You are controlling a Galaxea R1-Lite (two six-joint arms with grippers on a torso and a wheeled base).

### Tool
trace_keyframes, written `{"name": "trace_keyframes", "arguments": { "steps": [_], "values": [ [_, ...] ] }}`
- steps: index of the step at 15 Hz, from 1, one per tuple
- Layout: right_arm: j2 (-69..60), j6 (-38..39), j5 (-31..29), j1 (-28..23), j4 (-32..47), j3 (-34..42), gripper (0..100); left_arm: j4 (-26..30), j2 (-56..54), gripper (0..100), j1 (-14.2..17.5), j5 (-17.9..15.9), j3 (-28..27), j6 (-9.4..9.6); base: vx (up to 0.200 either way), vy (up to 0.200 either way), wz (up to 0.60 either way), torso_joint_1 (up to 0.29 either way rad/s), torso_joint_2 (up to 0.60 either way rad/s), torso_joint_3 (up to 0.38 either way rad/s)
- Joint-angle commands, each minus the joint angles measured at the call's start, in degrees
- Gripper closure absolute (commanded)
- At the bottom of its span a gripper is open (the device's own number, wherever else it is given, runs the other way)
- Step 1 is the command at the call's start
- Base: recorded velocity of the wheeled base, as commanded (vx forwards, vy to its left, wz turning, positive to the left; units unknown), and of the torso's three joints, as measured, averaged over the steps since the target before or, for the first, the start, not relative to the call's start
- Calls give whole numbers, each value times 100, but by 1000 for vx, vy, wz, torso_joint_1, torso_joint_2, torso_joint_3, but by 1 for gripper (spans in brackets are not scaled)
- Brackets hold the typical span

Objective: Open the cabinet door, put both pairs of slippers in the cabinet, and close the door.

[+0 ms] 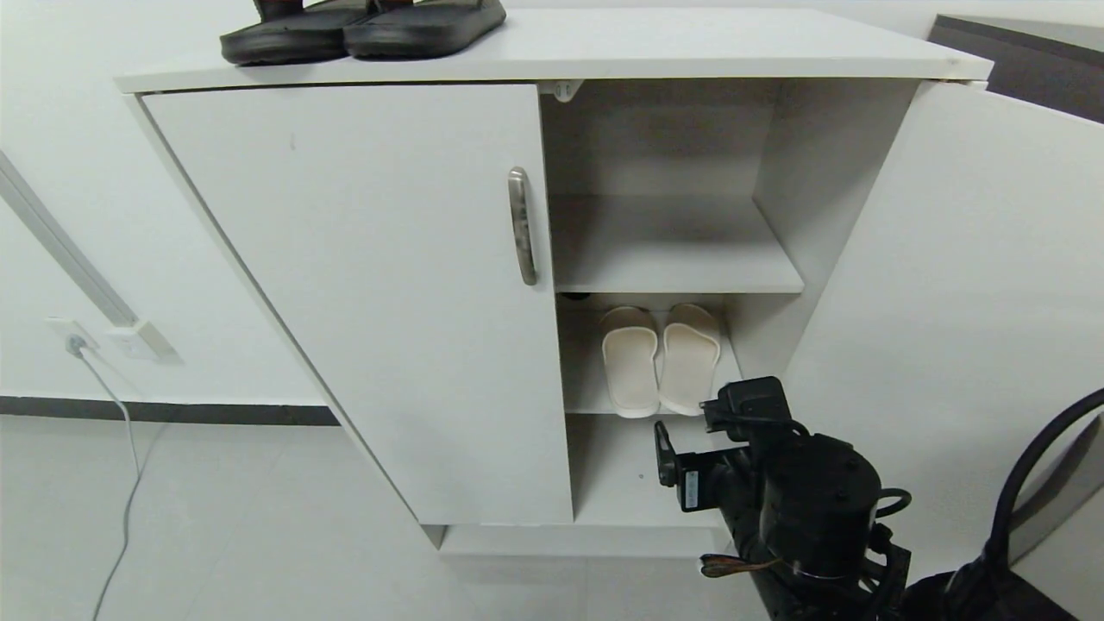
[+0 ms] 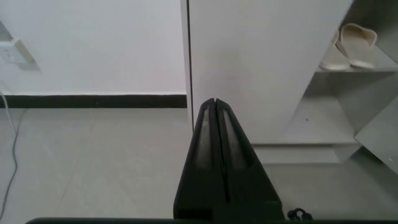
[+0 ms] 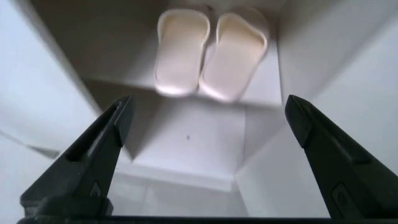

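the head view looks down from high in front of the cabinet (image 1: 345,302). the left wrist view sits low, near the floor (image 2: 93,162), facing the closed door (image 2: 261,56). the right wrist view looks closely into the lower shelves (image 3: 199,137). all share the white slippers (image 1: 660,358).

The white cabinet (image 1: 345,302) stood before me on the pale tiled floor (image 1: 259,535). A pair of black slippers (image 1: 362,30) lay side by side on its top, toward my left. Inside, white slippers (image 1: 660,358) lay together on the middle shelf (image 1: 582,384). A grey cable (image 1: 129,509) trailed across the floor.
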Motion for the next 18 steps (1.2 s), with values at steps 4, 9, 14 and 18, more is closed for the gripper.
{"name": "trace_keyframes", "arguments": {
  "steps": [4, 9, 14, 18],
  "values": [
    [-72, -1, 8, 3, -2, 9, 0, 2, 7, 100, 1, 11, 0, 11, -50, 0, 0, 1, -2, -1],
    [-177, -18, 17, 3, 15, 9, 0, -7, 7, 100, 1, 2, 0, 11, 0, 0, 0, 0, 0, 0],
    [-151, -10, 61, 3, 7, 106, 0, 2, 7, 100, 1, 2, 0, 11, 0, 0, 0, 0, 0, 0],
    [-151, -10, 61, 3, 7, 115, 0, 2, 7, 100, 1, 2, -9, 11, 0, 0, 0, 1, 2, 143]
  ]
}}
